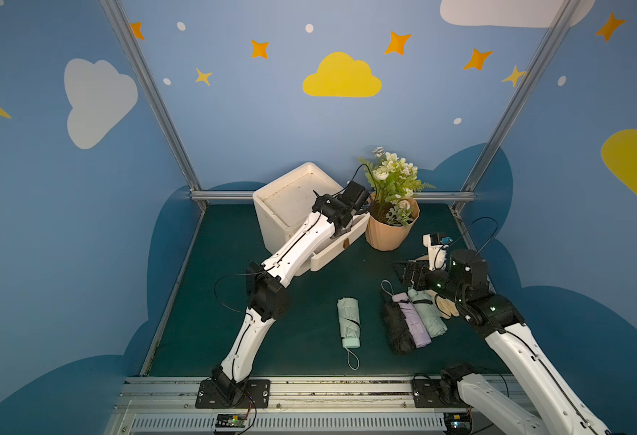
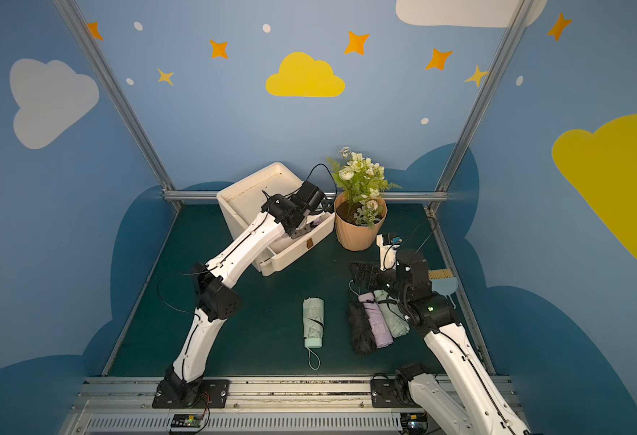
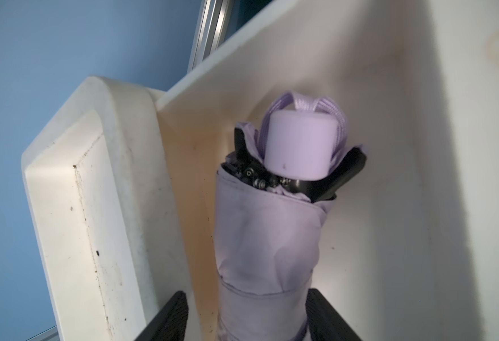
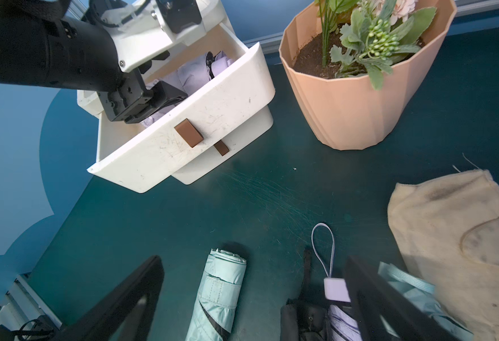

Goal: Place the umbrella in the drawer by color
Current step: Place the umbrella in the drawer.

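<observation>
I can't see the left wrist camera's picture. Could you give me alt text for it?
A folded lilac umbrella is inside an open white drawer, its round handle cap and strap loop pointing away from the camera. Two black fingers of the left claw flank its near end.

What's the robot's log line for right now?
left tool: purple umbrella in top drawer, grip unclear | right tool: open above loose umbrellas

left arm [image 1: 245, 339], right arm [image 1: 516, 350]: white shells, black joint housings, black cables looped outside. base plates [image 1: 260, 393] black, silver screws, 6 o'clock. right gripper [image 4: 252, 259]: black jaws. green LEDs on right arm.
</observation>
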### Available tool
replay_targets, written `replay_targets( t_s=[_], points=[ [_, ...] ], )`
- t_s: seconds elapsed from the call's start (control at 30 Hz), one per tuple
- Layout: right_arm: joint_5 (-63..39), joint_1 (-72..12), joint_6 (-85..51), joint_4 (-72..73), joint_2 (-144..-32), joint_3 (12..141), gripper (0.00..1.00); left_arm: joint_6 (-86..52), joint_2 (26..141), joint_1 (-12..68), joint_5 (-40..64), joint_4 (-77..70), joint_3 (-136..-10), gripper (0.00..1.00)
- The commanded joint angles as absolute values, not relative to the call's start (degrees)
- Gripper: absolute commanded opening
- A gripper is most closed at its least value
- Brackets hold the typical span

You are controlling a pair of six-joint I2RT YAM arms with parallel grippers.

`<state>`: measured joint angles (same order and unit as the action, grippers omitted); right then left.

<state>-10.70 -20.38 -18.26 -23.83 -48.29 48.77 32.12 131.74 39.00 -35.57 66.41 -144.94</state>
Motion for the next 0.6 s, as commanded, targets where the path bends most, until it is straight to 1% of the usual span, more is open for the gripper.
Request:
replay_targets(
  t_s=[0.0,0.2,0.3,0.47,0.57],
  points=[
    [-11.9,-20.1,-18.9,-22.2,-48.6,48.3,0.98,32.0,130.3,37.5,-39.0,65.2,-145.1,0.67],
    [-13.2,-20.0,-19.0,-22.1,-49.5,48.3,0.98,32.5,129.1,37.2,-38.9,64.6,-145.3,0.62],
    [-14.3,-20.0,-19.2,-22.0,-50.1,48.4,0.98,32.7,129.3,36.6,-39.7,64.6,-145.3,0.62],
    [-15.2,-20.0,-19.5,-21.8,-50.8,48.5,0.98,33.0,129.3,35.9,-39.8,64.5,-145.2,0.71],
    [-15.6,-20.0,-19.7,-21.5,-51.0,48.3,0.98,33.1,129.2,35.9,-39.5,64.3,-146.1,0.75]
  ],
)
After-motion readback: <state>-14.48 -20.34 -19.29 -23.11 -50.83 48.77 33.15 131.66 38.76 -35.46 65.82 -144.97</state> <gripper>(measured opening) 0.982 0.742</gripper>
